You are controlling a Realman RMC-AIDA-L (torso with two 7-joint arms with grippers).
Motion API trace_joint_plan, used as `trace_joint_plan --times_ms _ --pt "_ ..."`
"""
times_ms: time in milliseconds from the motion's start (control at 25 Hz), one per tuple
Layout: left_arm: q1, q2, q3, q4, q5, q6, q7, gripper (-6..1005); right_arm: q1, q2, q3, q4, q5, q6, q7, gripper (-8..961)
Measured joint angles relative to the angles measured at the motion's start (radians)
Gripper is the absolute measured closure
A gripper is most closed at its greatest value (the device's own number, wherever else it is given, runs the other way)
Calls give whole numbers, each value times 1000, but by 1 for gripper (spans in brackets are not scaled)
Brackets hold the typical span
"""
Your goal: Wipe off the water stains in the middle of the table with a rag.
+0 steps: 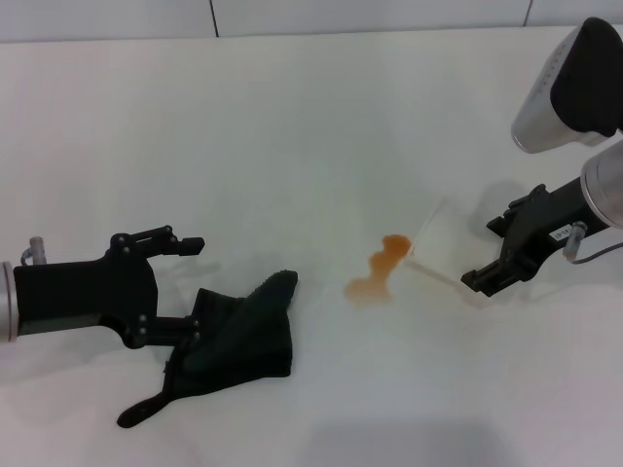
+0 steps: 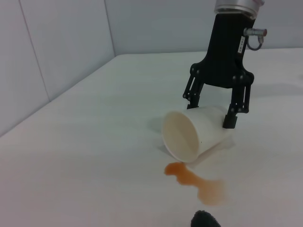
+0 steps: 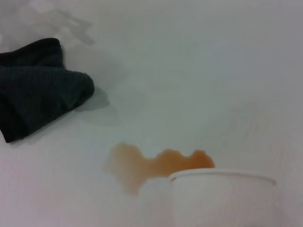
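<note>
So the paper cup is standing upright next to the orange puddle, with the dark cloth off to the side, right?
Not quite: the paper cup lies tipped on its side, its mouth toward the orange puddle, as the left wrist view shows. The dark cloth does lie off to the side.

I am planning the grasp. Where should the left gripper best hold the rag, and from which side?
Probably the bunched fold of the rag nearest the left gripper, approached from the robot's left. The cloth stands thickest there, while its narrow tail lies flat on the table and would likely slip.
</note>
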Motion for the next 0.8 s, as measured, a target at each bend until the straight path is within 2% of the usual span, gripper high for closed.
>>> trace_joint_plan --times_ms 800 --pt "0 0 -2 0 0 -1 2 155 22 0 0 31 0 3 11 144"
